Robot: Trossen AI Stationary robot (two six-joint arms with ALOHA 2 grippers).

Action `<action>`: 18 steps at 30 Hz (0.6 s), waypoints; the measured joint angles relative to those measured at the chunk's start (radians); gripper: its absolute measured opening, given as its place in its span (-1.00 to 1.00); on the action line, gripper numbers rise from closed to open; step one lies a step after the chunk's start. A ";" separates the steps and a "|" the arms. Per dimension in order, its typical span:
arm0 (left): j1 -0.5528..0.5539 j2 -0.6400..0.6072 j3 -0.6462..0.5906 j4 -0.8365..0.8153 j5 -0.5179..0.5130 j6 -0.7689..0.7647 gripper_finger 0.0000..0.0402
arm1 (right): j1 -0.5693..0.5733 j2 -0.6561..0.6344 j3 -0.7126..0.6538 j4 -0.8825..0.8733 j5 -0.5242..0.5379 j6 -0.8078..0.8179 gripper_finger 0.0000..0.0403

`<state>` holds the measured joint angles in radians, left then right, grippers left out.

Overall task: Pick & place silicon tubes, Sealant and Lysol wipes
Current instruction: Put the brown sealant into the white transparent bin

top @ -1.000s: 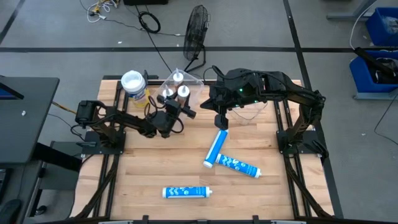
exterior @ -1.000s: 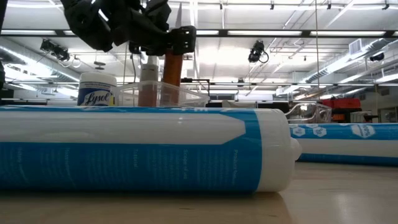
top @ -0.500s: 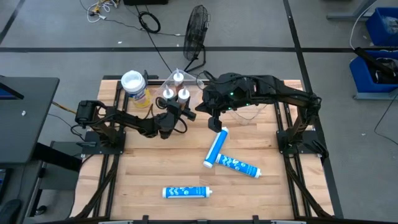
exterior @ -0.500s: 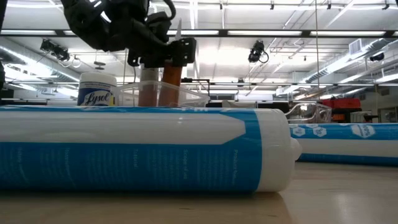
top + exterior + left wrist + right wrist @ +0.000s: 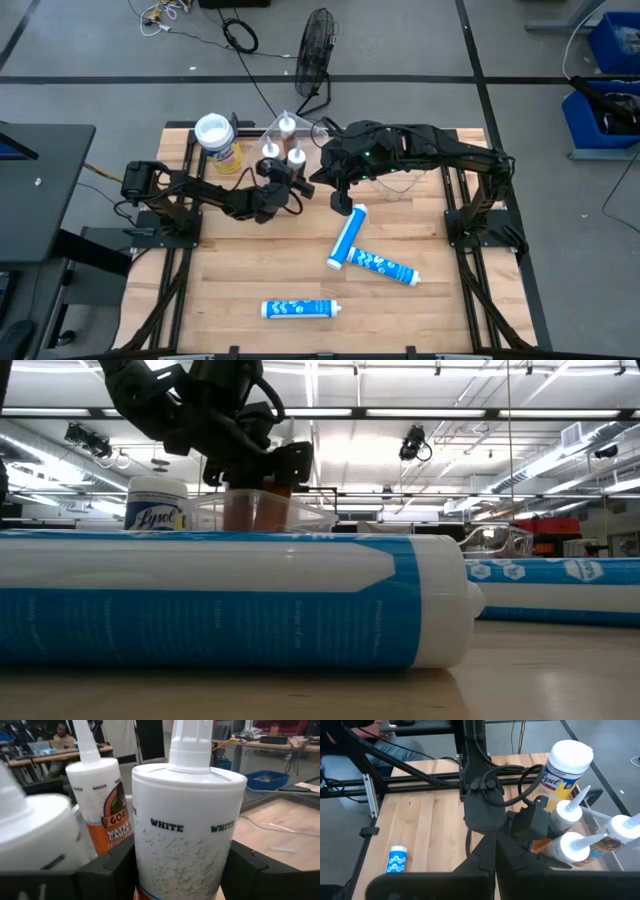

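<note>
While clamped, tube in bin

overhead, table-level, wrist close-ups, perhaps sharing tubes

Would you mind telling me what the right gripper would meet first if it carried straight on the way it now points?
Probably the left gripper, shut on a tube; it lies directly ahead of the right gripper, though depth is unclear.

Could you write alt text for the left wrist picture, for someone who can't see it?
The left gripper's dark fingers clamp a white-capped sealant tube marked WHITE, which fills the frame. Two more tubes stand beside it, one with an orange label.
</note>
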<state>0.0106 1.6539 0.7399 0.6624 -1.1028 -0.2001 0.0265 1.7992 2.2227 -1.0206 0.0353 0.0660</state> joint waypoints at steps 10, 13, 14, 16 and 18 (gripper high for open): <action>0.015 0.000 0.000 -0.032 0.006 -0.028 0.15 | 0.000 0.000 0.000 0.001 0.000 0.000 -0.99; 0.014 0.000 0.000 -0.032 0.004 -0.028 0.19 | 0.000 0.000 0.000 0.001 0.000 -0.001 -0.99; 0.014 0.000 0.000 -0.033 0.004 -0.027 0.22 | 0.000 0.000 0.000 0.001 0.000 -0.001 -0.99; 0.015 0.000 0.000 -0.029 0.000 -0.024 0.27 | 0.000 0.000 0.000 0.002 0.000 -0.001 -0.99; 0.015 0.000 0.000 -0.026 -0.003 -0.024 0.32 | 0.000 0.000 0.000 0.003 0.000 -0.003 -0.99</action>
<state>0.0254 1.6535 0.7403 0.6365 -1.1057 -0.2237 0.0266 1.7992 2.2230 -1.0180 0.0353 0.0635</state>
